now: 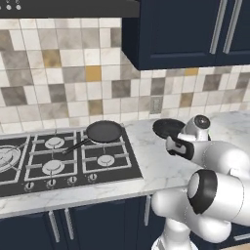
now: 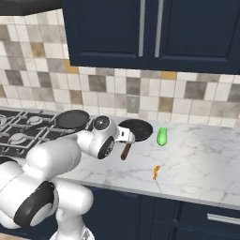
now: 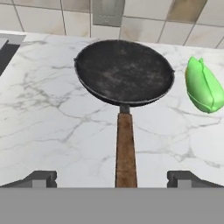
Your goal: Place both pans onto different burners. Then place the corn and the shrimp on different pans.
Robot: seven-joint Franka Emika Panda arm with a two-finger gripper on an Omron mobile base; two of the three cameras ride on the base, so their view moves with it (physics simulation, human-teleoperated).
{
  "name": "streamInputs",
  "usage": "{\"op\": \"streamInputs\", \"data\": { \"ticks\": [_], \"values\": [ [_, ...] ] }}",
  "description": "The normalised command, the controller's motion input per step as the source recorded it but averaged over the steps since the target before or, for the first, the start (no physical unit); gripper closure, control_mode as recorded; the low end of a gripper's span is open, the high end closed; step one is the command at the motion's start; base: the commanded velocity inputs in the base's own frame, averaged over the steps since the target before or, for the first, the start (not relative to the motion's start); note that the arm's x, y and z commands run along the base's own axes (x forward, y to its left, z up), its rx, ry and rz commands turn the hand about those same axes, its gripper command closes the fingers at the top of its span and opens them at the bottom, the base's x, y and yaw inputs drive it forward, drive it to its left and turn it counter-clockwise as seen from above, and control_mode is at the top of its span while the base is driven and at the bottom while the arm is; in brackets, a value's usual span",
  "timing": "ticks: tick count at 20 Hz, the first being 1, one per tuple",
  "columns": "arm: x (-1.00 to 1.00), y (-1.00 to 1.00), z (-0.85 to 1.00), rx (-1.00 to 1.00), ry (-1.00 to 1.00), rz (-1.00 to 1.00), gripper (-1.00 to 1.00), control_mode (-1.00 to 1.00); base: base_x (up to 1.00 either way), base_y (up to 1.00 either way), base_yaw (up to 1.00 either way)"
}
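**Observer A:** Gripper (image 3: 112, 178) spread wide, nothing between the tips, hovering over the near end of the brown wooden handle (image 3: 125, 151). The handle runs straight up the gap between the two tips toward the bowl of the pan (image 3: 124, 70).

**Observer B:** Noted. Where does that pan sit?

**A:** On the marble worktop (image 2: 201, 154), right of the cooktop (image 1: 68, 156), close to the tiled wall. The other pan (image 1: 104, 131), the one with the long black handle, is already on the back right burner. So, by my reckoning, one pan placed, one to go.

**B:** And the food?

**A:** Corn (image 2: 162, 136) lies just beside the wooden-handled pan, on its right, not touching as far as I can tell. Shrimp (image 2: 156, 171) sits nearer the front edge of the worktop, well apart from both.

**B:** How would you expect the pan to handle?

**A:** Rigid, no give anywhere. Most of the weight should be out in the bowl (a guess from its shape), so a hold at the far tip of the handle would likely let it droop or swing. I'd take the handle partway toward the bowl, jaws closing across its width. The wood looks matte, probably less slippery than the black rim.

**B:** Risks?

**A:** The pan twisting in the grip when lifted, and the bowl brushing the corn if it swings right.
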Motion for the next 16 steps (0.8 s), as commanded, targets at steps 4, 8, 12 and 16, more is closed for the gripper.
{"op": "streamInputs", "data": {
  "ticks": [4, 8, 12, 16],
  "values": [
    [0.00, -0.23, -0.14, 0.00, 0.00, 0.00, -1.00, -1.00, 0.00, 0.00, 0.00],
    [0.01, -0.18, -0.35, 0.00, 0.06, 0.00, -1.00, -1.00, 0.00, 0.00, 0.00],
    [0.00, -0.02, -0.34, 0.00, 0.06, 0.00, -1.00, -1.00, 0.00, 0.00, 0.00],
    [0.00, -0.02, -0.14, 0.00, 0.01, 0.00, -1.00, -1.00, 0.00, 0.00, 0.00]
  ]
}}
